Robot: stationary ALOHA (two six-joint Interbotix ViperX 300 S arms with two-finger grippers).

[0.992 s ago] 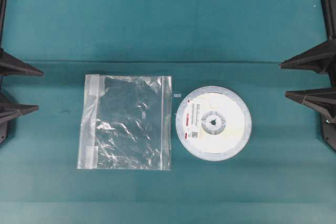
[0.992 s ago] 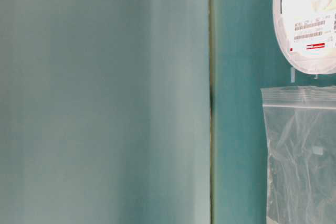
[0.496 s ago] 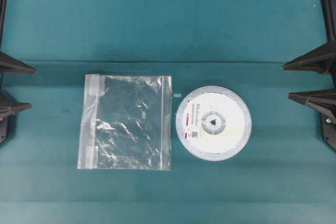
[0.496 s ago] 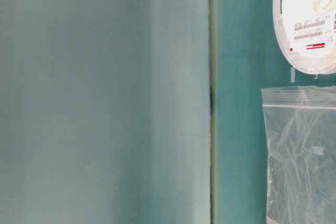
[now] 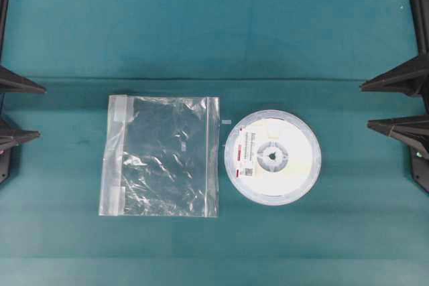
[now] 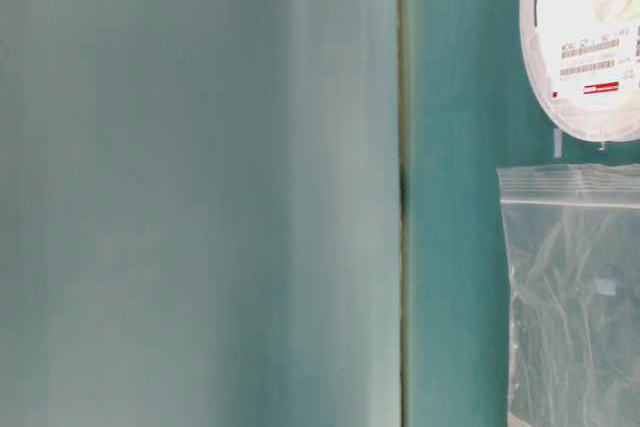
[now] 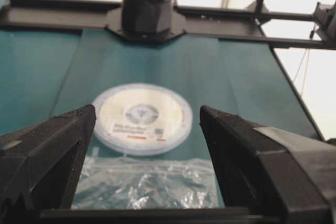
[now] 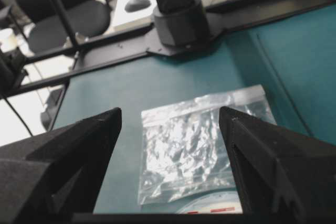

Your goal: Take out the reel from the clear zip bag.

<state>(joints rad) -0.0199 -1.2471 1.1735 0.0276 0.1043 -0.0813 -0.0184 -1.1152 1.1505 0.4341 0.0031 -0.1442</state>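
The reel [image 5: 273, 157], a flat white disc with a hub hole and a red-marked label, lies bare on the teal table, just right of the clear zip bag [image 5: 161, 156]. The bag lies flat and crinkled, with its zip strip along the edge facing the reel. At the table's left edge my left gripper [image 5: 39, 112] stands open, far from both. My right gripper [image 5: 366, 104] is open at the right edge. The left wrist view shows the reel [image 7: 140, 117] beyond the bag [image 7: 147, 184], between open fingers. The right wrist view shows the bag [image 8: 197, 140] and the reel's rim [image 8: 215, 206].
A small white scrap [image 5: 226, 122] lies between the bag's top corner and the reel. A seam [image 5: 214, 79] runs across the table cover behind both. Arm bases stand at the far ends, the one for the right arm [image 7: 147, 11] and the one for the left arm [image 8: 181, 17].
The left gripper has drawn back a little toward the left edge, and the right gripper has hardly moved. Bag and reel have not moved.
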